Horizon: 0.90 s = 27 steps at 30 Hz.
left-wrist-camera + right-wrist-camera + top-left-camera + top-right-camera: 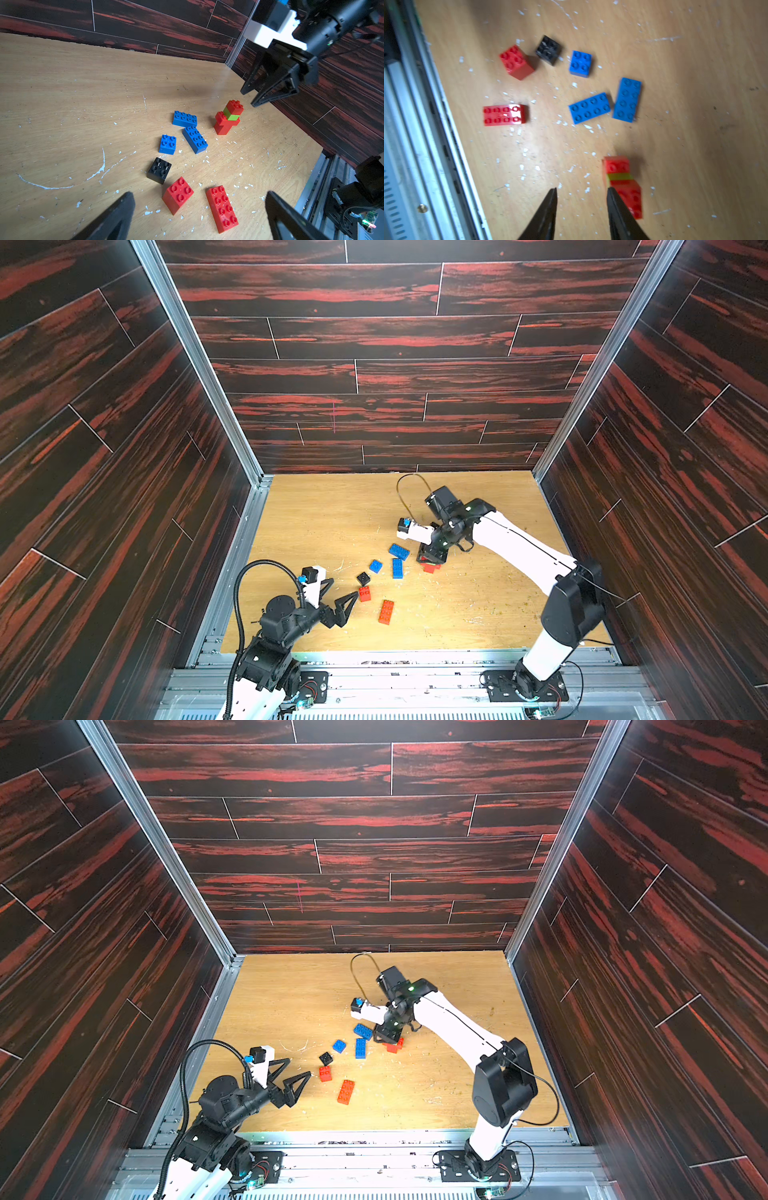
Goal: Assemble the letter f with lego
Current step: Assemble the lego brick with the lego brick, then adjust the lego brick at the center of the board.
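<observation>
A small stack [228,118] of red, lime green and red lego stands on the wooden table; in a top view it shows as [431,568]. My right gripper [581,189] hangs just above it, open, with nothing between its fingers; the stack [623,182] sits just outside one finger. Loose lego lies to the left: two blue oblongs [399,551] [397,568], a blue square [375,566], a black square [363,578], a red square [365,593] and a red oblong [386,612]. My left gripper [344,588] is wide open, raised, just left of the red square [177,194].
The wooden tabletop [478,614] is flecked with white chips and scratches. Dark panel walls close it in on three sides. A metal rail [374,655] runs along the front edge, where both arm bases stand. The right arm [519,547] reaches in from the front right.
</observation>
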Motion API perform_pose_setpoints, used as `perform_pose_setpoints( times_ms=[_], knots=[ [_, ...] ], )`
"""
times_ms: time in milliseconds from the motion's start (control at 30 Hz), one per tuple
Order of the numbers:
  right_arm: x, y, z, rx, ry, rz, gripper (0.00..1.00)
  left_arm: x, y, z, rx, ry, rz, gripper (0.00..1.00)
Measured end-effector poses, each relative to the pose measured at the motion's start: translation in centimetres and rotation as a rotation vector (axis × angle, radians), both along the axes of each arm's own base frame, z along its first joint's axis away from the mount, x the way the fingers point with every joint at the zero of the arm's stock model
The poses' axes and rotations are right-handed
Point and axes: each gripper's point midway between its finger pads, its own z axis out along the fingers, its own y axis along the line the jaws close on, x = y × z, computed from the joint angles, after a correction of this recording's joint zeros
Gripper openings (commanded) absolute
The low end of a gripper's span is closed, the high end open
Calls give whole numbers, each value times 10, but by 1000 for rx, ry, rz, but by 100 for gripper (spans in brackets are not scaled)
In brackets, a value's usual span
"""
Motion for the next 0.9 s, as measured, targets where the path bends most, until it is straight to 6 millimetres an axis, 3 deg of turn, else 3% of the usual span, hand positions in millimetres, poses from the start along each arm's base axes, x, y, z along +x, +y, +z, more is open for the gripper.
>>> perform_pose_setpoints(
  times_ms=[133,300,367,700,833,900],
  knots=[
    [-35,16,-5,-11,21,72,43,0,0,0,0,0,0,100],
    [-81,30,-26,-59,56,173,45,0,0,0,0,-1,2,100],
    [-94,34,-32,-68,69,194,41,0,1,1,-1,-5,3,100],
    [-127,43,-61,-60,130,200,16,-1,3,10,-15,-45,15,100],
    [-139,48,-69,-46,150,207,0,-1,3,9,-13,-41,16,100],
    [-143,51,-71,-33,155,210,0,-1,3,9,-13,-41,17,100]
  ],
)
